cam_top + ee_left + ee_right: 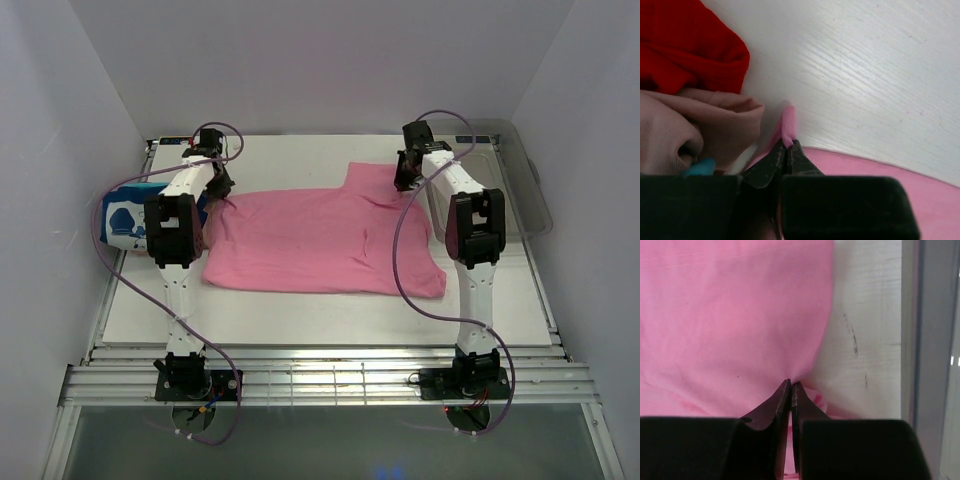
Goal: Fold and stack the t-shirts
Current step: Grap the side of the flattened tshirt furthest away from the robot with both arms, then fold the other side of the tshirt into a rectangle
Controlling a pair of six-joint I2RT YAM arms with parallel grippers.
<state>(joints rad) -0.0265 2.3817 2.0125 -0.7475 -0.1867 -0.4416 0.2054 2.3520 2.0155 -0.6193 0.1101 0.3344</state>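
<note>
The pink t-shirt [320, 240] lies spread across the middle of the white table. My left gripper [222, 196] is shut on its far left edge; the left wrist view shows a pinch of pink cloth [788, 125] between the closed tips [788, 144]. My right gripper [405, 183] is shut on the shirt's far right edge near the sleeve; the right wrist view shows the tips [791, 384] closed on pink cloth [735, 315]. A folded stack with a blue white-print t-shirt [128, 215] on top sits at the left; its red [685, 45] and beige [700, 125] layers show in the left wrist view.
A clear plastic bin [505, 185] stands at the far right of the table, its rim [927, 340] close beside my right gripper. The white table board [330, 315] ends near the arm bases at a metal rail. White walls enclose the sides and back.
</note>
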